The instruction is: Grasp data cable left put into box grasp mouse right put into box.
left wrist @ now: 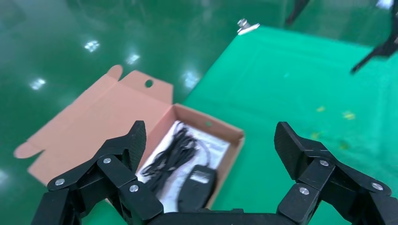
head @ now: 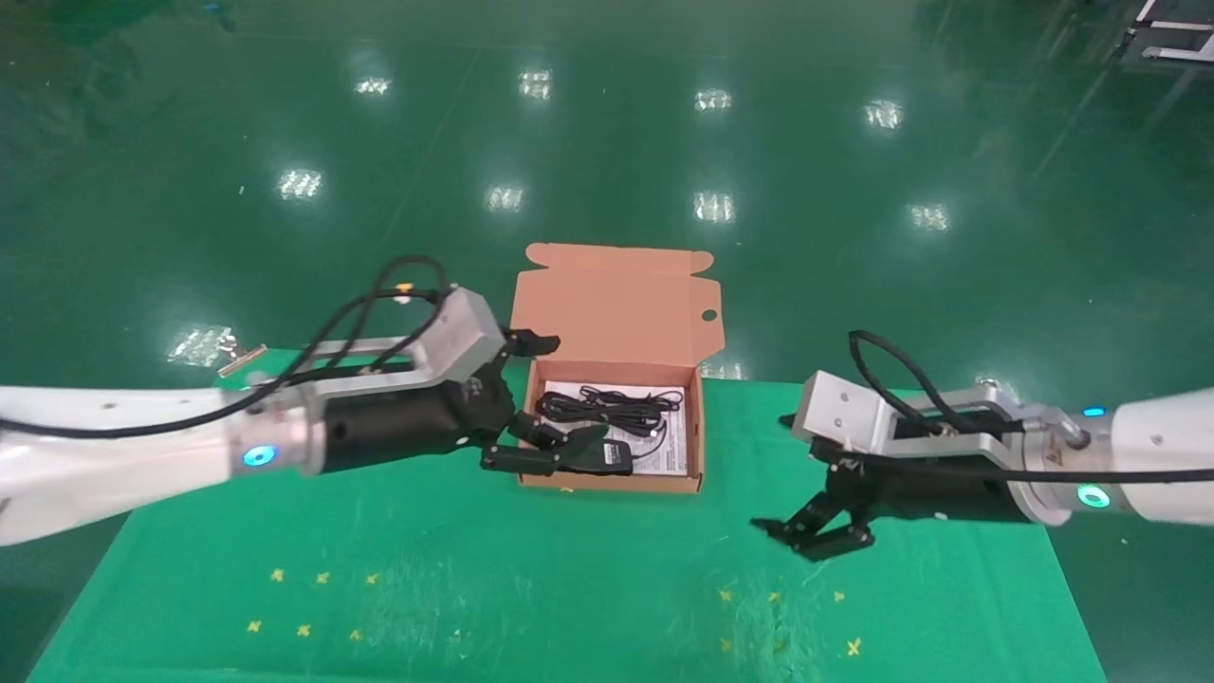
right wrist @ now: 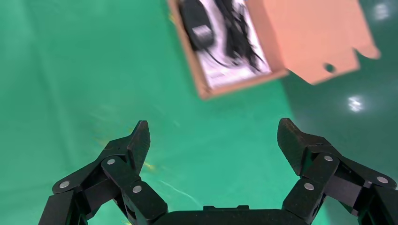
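Note:
The orange-brown box [head: 697, 427] stands open at the far middle of the green mat, lid flap leaning back. Inside, the bundled data cable [head: 607, 406] lies on the white sheet and the black mouse [head: 616, 457] lies at the near wall. My left gripper [head: 579, 389] is open and empty, hovering at the box's left side with its fingers over the box. In the left wrist view the cable [left wrist: 171, 157] and mouse [left wrist: 197, 187] lie in the box [left wrist: 225, 129] beyond the open gripper [left wrist: 210, 133]. My right gripper [head: 773, 471] is open and empty above the mat, right of the box. The right wrist view shows it [right wrist: 213, 133] over bare mat, with the box [right wrist: 244, 80], mouse [right wrist: 197, 23] and cable [right wrist: 239, 35] farther off.
The green mat [head: 531, 607] covers the table, with yellow cross marks near left [head: 313, 602] and near right [head: 778, 617]. A metal clip [head: 237, 356] sits at the far left corner. Glossy green floor lies beyond the table's far edge.

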Controlling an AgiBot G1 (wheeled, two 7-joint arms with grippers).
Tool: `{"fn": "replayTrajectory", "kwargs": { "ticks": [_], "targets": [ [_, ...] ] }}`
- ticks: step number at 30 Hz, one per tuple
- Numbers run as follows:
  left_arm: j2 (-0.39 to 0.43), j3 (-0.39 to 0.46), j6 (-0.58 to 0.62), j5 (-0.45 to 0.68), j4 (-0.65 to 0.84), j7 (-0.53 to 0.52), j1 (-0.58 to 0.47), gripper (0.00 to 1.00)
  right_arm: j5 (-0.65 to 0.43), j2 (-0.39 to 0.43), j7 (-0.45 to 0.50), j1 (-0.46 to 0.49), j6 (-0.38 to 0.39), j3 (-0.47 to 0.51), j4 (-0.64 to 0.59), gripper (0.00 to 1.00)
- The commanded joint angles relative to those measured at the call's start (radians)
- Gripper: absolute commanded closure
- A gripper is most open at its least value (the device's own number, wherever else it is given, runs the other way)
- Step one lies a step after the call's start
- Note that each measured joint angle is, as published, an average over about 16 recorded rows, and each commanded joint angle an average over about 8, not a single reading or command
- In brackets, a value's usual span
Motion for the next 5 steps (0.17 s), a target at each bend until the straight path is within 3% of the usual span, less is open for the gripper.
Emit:
{"fn": "replayTrajectory", "kwargs": {
  "ticks": [1, 5],
  "targets": [
    [-0.037, -0.046, 0.056, -0.041, -0.033, -0.009, 0.029, 0.00, 0.072, 0.009, -0.027, -0.047, -0.045, 0.069, 0.002, 0.00],
    [-0.071, -0.089, 0.108, -0.079, -0.063, -0.017, 0.057, 0.00, 0.138, 0.018, -0.053, -0.091, -0.086, 0.133, 0.005, 0.00]
  ]
}}
